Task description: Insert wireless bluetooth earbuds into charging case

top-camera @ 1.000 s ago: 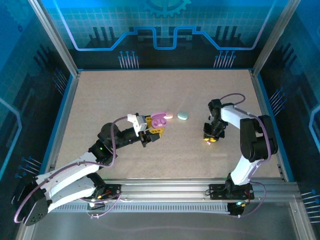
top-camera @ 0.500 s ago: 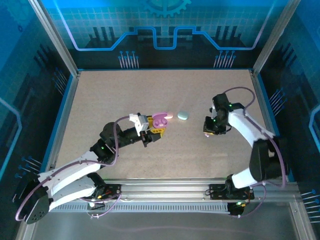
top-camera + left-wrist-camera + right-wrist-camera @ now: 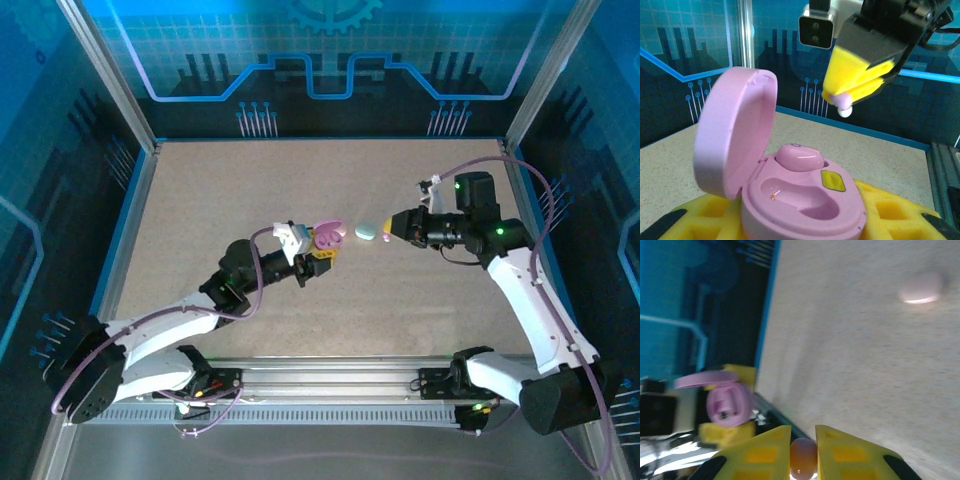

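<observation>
**Two-arm insertion, earbud on approach.** Over the middle of the desk (image 3: 200, 190), the left jaws are closed on the base of a glossy pink, pebble-shaped plastic charging case (image 3: 805, 200). Their yellow pads (image 3: 885, 215) press against its two sides, and the hinged lid (image 3: 735, 130) stands open and free. One pink earbud (image 3: 799, 156) sits in the far socket. The near, kidney-shaped socket (image 3: 790, 192) is empty.

The right jaws are near the case, toward the desk's right edge. At the tips of their yellow pads (image 3: 860, 70) they pinch a tiny purple-and-white bead-like plastic earbud (image 3: 843, 106). It hangs in the air, apart from the case. A closed pale teal oval case (image 3: 366, 231) lies on the desk between the two arms' tips.

**Handling, as judged.**
- **Earbud, feel:** It looks very light, hard and smooth, with rounded sides. It is likely to slip or squirt out of a flat pinch if squeezed hard or knocked on the socket rim.
- **Earbud, hold:** The hold belongs across its broader purple body, as here, leaving the white tip free to enter first. It probably fits the socket one way only, so its turn matters more than force.
- **Charging case:** It appears rigid. The grip belongs low on the base, clear of the lid and its hinge, which look the weakest parts.
</observation>
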